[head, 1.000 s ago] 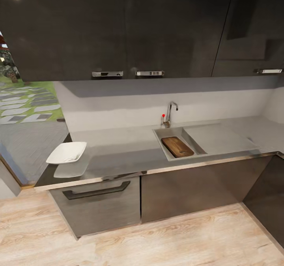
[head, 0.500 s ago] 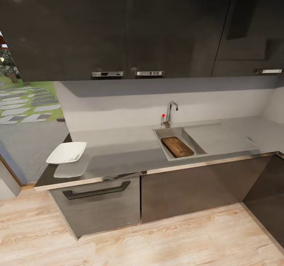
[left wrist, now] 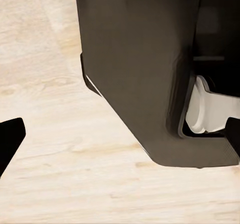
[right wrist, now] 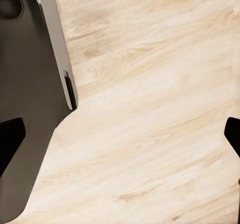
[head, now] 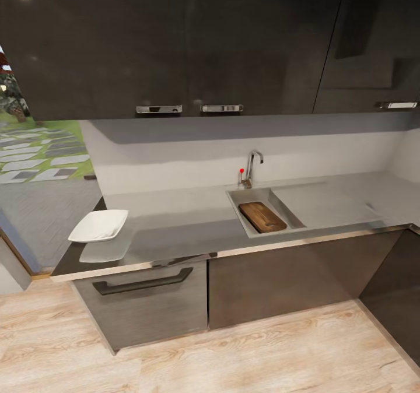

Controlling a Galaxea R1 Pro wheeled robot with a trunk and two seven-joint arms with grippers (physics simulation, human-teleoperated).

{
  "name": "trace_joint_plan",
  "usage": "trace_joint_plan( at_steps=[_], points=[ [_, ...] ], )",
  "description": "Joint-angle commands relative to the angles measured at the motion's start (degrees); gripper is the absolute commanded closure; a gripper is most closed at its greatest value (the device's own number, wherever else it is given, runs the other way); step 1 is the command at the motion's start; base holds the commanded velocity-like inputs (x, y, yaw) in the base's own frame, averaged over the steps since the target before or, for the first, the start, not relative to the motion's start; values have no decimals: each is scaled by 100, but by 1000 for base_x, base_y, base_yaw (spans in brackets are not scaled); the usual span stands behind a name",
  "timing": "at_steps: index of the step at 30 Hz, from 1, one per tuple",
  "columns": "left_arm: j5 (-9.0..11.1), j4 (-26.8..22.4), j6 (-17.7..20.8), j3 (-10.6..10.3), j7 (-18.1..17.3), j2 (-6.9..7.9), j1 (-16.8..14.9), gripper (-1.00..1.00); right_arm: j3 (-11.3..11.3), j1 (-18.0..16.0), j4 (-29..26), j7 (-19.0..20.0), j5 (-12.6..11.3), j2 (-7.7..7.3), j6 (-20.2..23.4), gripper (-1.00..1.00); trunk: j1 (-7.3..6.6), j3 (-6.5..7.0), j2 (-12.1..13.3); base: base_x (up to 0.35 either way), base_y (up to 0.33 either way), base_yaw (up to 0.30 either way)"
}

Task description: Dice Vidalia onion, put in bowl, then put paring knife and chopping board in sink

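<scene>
You're looking down the length of the kitchen run: the grey steel surface (head: 175,224) stretches from its left end, where the thin metallic front edge cuts off above the wood-plank floor (head: 233,358), all the way right into the corner. The white bowl (head: 99,225) sits right at that left end, close to both the side edge and the front edge, with a broad bare stretch of surface between it and the sink (head: 263,212). The chopping board (head: 262,217) lies inside the basin, angled, its near end toward the front wall; the draining area just beside it on the right is bare. The curved chrome tap (head: 252,168) with its red dot stands at the basin's back edge. Dark upper cabinets (head: 175,43) hang above the surface. You've got plenty of floor in front of the lower cabinets (head: 245,288). Down at your sides, the left pincer (left wrist: 120,136) is spread wide, dark fingertips (left wrist: 10,136) at each margin, hanging over floor planks beside the robot's own dark body (left wrist: 145,69). The right pincer (right wrist: 120,134) is likewise spread, fingertips (right wrist: 10,136) far apart, nothing between them but floor.
</scene>
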Motion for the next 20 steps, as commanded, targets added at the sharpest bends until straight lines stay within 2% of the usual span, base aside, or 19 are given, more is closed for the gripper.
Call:
trace_joint_plan(
  at_steps=[1, 8, 13, 20],
  points=[
    [25, -13, 13, -34, 5, -1, -1, -100, 37, -6, 14, 3, -39, 3, -38, -100, 3, -12, -12, 0, 0, 0],
    [25, -15, -271, -47, -14, 26, 1, -100, 31, -5, 4, 3, -40, 4, -128, -100, 3, -12, -12, 0, 0, 0],
    [25, -19, -700, -40, -16, 12, 1, -100, 30, -4, 3, 3, -40, 4, -142, -100, 3, -12, -12, 0, 0, 0],
    [25, -18, -899, -44, -17, 14, 2, -100, 30, -4, 3, 3, -40, 3, -144, -100, 3, -12, -12, 0, 0, 0]
  ],
)
